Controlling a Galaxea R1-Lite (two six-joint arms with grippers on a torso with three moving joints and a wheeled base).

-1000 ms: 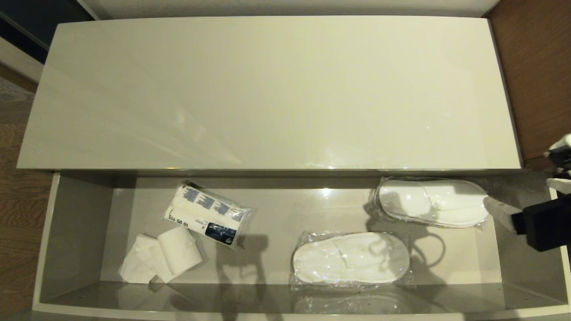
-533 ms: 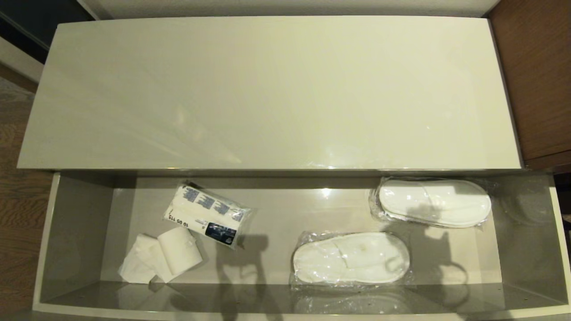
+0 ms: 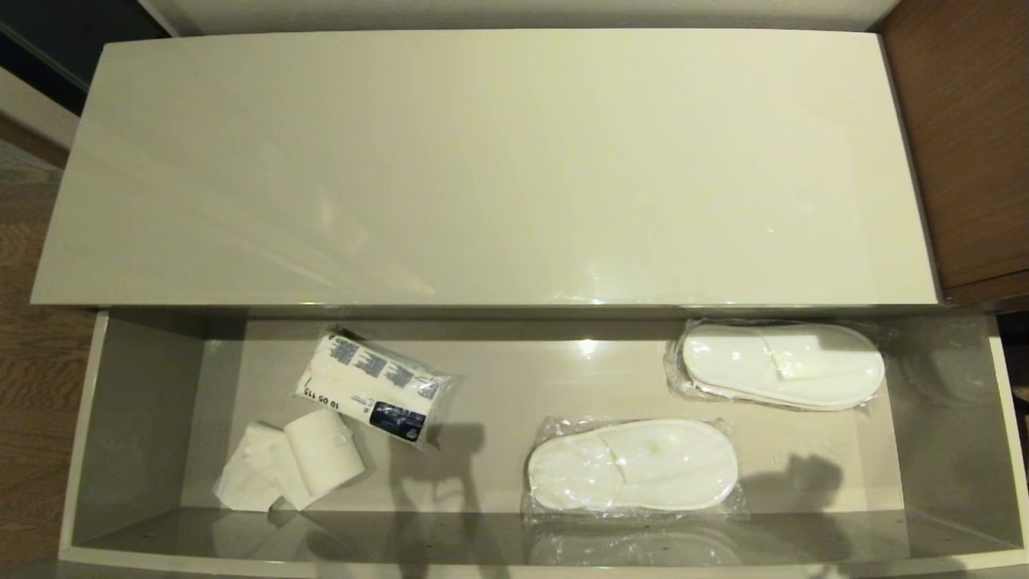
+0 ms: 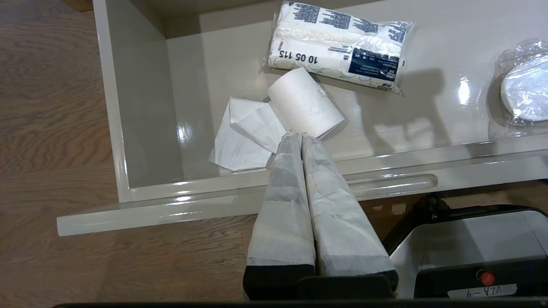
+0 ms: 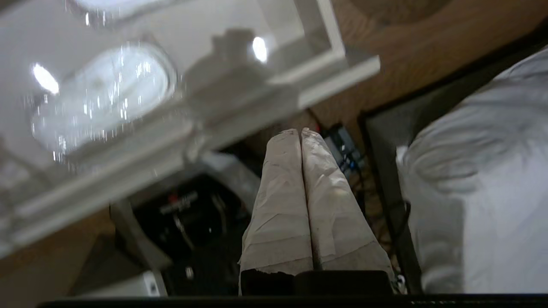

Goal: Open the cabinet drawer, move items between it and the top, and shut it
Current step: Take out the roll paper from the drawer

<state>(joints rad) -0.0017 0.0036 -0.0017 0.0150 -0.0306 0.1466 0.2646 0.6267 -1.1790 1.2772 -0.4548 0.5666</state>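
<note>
left pincer (image 4: 302,137): closed, its two taped fingers pressed together, empty. it sits outside the cabinet drawer (image 4: 111,107), above the drawer's front edge near one oblong slot (image 4: 391,184). seen from its wrist, the tips line up with the paper roll (image 4: 306,107), but contact cannot be confirmed.

right pincer (image 5: 301,131): closed, fingers together, gripping nothing. it is outside the drawer's front right corner, over the robot's dark base parts and wood floor (image 5: 406,51); white cloth (image 5: 483,179) lies beside it. neither pincer appears in the head view.

cabinet drawer (image 3: 80,450): pulled fully open. contents, left half: paper roll (image 3: 321,452) lying on its side with its loose tail (image 3: 245,481) spread toward the front left corner; just behind it, touching or nearly so, a printed tissue pack (image 3: 371,388), tilted. right half: one wrapped slipper pair (image 3: 631,465) near the front wall, a second wrapped slipper pair (image 3: 778,367) further back and to the right, close to the rear. the two pairs lie apart.

the top (image 3: 482,169): glossy cream worktop, carrying none of the items. brown wooden furniture (image 3: 965,137) stands to its right.
</note>
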